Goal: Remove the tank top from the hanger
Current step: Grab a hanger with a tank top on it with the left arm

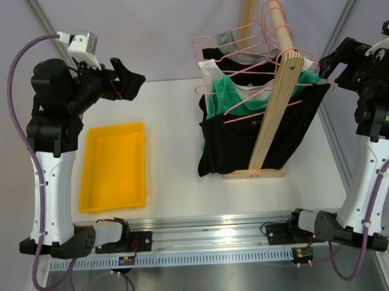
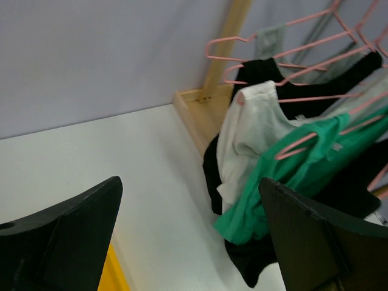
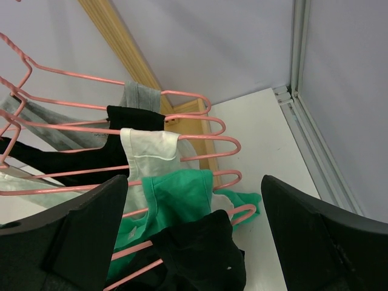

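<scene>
1. Left end effector hangs released at the upper left of the overhead view. Its two dark fingers are spread wide with nothing between them, and it is aimed toward the clothes at the right of the frame.
2. Right end effector sits at the upper right of the overhead view, equally slack and empty. Its fingers fill the bottom corners of the wrist view, and none of them closes on a garment.
3. Between the two arms, right of centre, a wooden rack slants up from a flat base board on the white surface.
4. Pink wire hangers are hooked in a row along the rack's rod, each carrying one garment. From the top of the overhead frame downward they hold a grey top, a black top, a white top and a green top.
5. Lowest in the frame, at the near end of the row, the black tank top hangs on its own pink hanger. Its body drapes down beside the base board.
6. A yellow bin rests on the surface at the lower left, beside the left arm and well apart from the rack.
</scene>
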`<act>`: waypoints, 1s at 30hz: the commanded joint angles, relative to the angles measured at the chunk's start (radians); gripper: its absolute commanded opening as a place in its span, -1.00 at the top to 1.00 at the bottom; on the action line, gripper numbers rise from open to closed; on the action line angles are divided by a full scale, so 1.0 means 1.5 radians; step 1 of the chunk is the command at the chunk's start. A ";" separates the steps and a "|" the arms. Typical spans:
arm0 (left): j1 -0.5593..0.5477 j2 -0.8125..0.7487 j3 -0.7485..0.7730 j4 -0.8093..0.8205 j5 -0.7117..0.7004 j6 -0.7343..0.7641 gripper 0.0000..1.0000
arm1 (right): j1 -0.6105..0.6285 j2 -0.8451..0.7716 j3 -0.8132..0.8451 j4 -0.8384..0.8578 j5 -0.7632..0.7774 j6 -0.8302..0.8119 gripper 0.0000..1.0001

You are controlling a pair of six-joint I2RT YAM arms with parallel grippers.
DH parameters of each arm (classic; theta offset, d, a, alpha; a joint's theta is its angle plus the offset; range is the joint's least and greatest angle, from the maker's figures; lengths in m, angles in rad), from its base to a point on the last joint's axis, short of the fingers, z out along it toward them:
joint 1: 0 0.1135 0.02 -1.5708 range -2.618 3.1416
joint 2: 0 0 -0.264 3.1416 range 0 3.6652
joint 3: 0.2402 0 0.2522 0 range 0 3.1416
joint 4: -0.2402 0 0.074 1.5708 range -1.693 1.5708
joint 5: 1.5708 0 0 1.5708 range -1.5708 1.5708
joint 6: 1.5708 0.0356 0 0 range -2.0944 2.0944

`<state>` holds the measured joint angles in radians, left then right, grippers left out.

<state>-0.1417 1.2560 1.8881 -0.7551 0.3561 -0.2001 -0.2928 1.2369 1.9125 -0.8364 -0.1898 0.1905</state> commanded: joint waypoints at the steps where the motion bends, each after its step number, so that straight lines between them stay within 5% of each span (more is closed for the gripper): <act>1: -0.041 0.015 0.066 0.006 0.085 0.020 -0.97 | 0.008 -0.013 -0.007 0.019 -0.026 -0.008 -0.99; 17: -0.324 0.135 0.137 0.038 -0.009 0.111 -0.79 | 0.020 -0.032 -0.063 0.031 -0.045 -0.005 -0.99; 30: -0.424 0.206 0.125 0.134 -0.048 0.123 -0.66 | 0.019 -0.042 -0.083 0.035 -0.050 -0.005 -0.99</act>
<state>-0.7502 1.5421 2.0766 -0.6365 0.3153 -0.0315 -0.2710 1.1999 1.7889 -0.8303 -0.2424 0.1905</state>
